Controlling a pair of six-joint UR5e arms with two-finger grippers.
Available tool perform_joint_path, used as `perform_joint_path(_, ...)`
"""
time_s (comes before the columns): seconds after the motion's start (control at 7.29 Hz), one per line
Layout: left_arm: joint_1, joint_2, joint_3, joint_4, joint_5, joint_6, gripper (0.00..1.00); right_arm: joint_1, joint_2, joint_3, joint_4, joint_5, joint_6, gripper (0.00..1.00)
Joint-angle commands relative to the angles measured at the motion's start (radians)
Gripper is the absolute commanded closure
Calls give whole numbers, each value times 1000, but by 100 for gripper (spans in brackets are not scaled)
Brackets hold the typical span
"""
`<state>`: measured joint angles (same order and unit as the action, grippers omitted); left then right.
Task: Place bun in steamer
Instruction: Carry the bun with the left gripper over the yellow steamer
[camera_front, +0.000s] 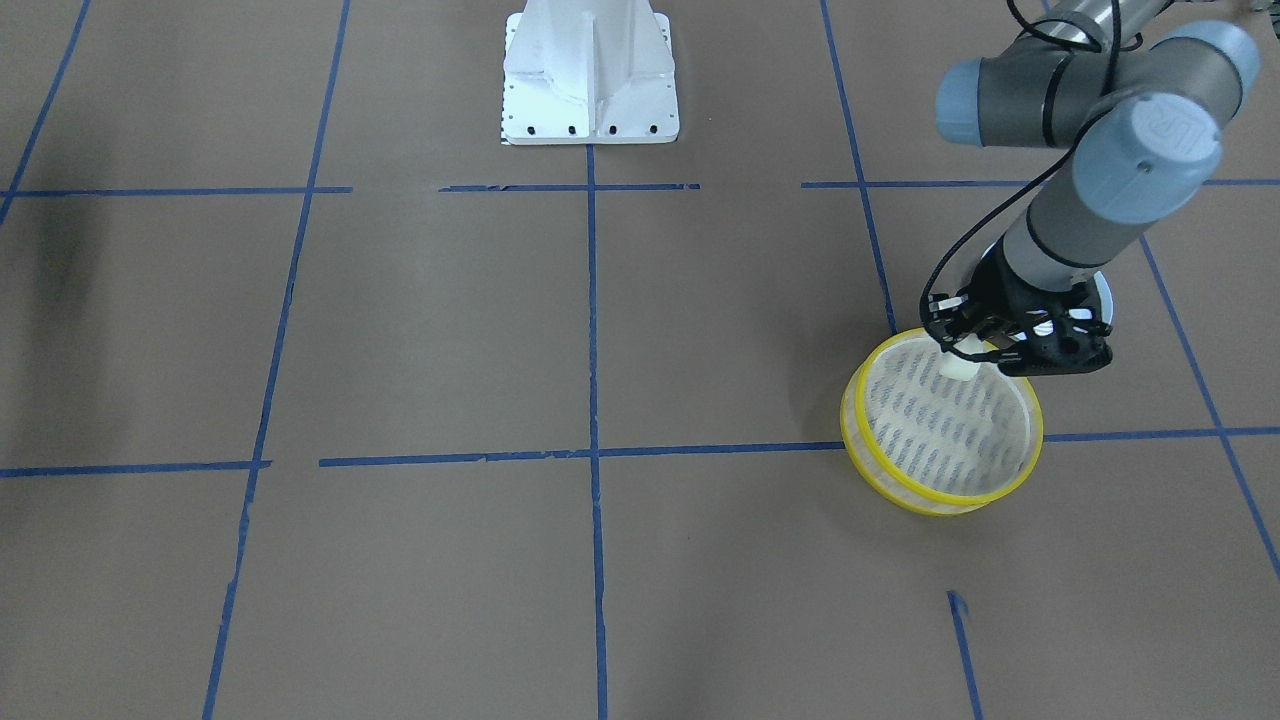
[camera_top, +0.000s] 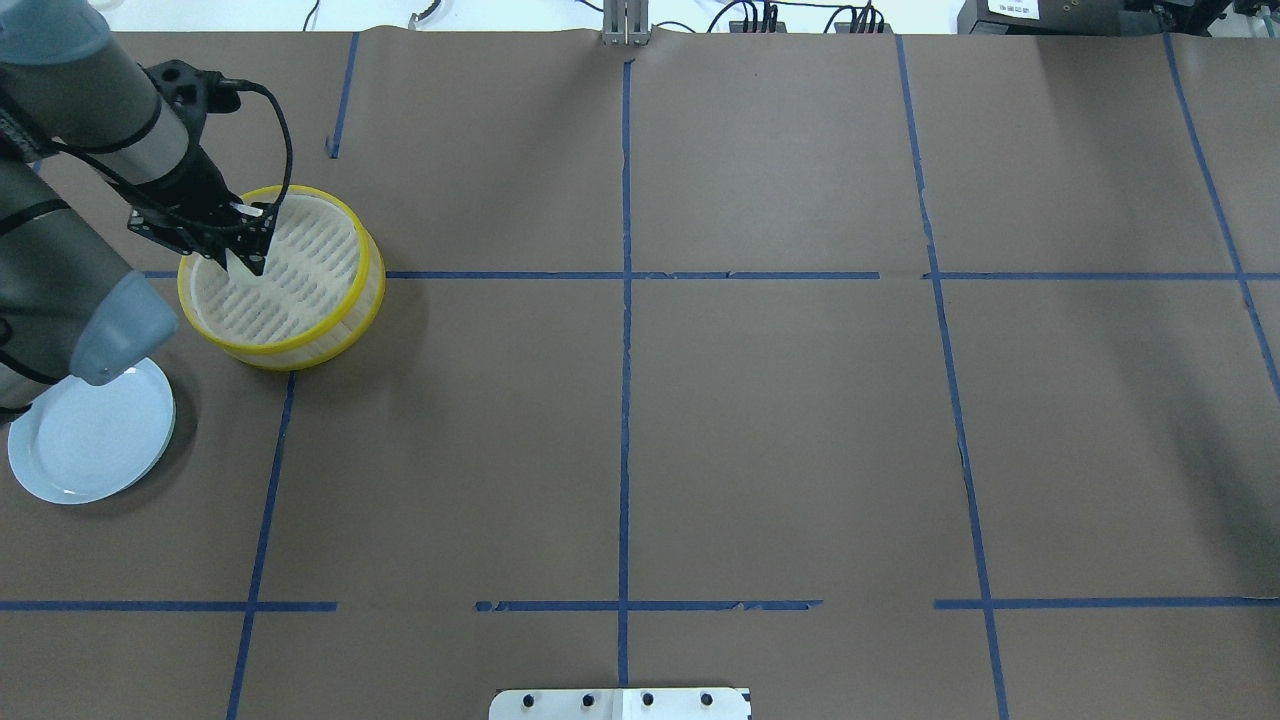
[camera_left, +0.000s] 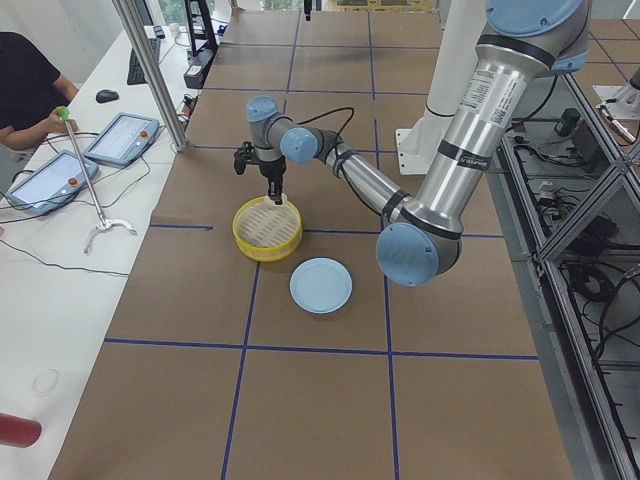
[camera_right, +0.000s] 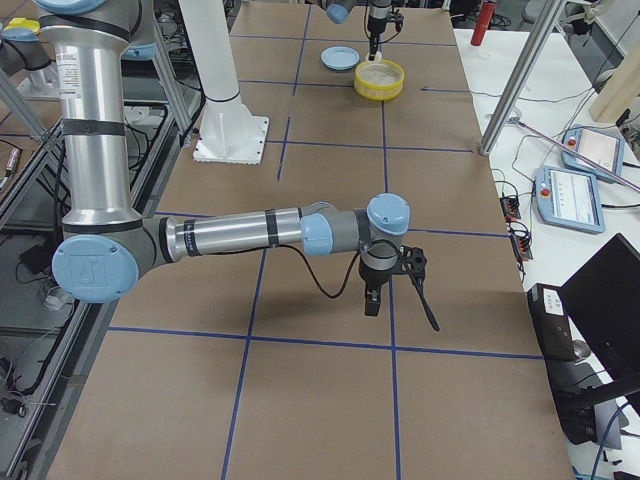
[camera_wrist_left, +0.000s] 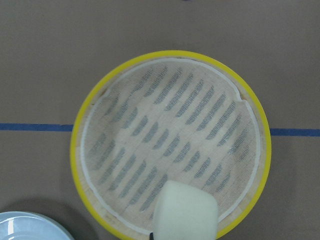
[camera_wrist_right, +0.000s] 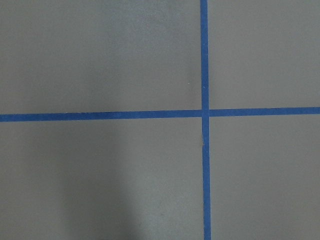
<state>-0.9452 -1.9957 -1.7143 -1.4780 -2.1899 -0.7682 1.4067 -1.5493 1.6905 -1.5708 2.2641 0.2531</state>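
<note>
The steamer (camera_top: 300, 355) is a round basket with yellow rim bands and a slatted pale bottom, at the table's left side; it also shows in the front view (camera_front: 890, 490) and the left wrist view (camera_wrist_left: 170, 55). Its bottom is bare. My left gripper (camera_front: 972, 352) is shut on the bun (camera_front: 958, 368), a small cream-white lump, and holds it just above the steamer's inside, near the rim on the robot's side. The bun (camera_wrist_left: 185, 212) fills the lower edge of the left wrist view. My right gripper (camera_right: 372, 295) shows only in the exterior right view, low over bare table; I cannot tell its state.
A pale blue-white plate (camera_top: 90, 440) lies bare on the table beside the steamer, towards the robot, partly under the left arm's elbow. Blue tape lines cross the brown table cover. The robot's white base plate (camera_front: 590, 110) sits at mid table edge.
</note>
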Motion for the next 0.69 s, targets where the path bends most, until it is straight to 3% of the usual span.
perform_joint_path(0.0, 54, -15, 141, -170, 1, -77, 70, 0, 0, 0, 0, 0, 0, 0)
perform_joint_path(0.55, 54, -5, 194, -196, 21, -62, 70, 0, 0, 0, 0, 0, 0, 0)
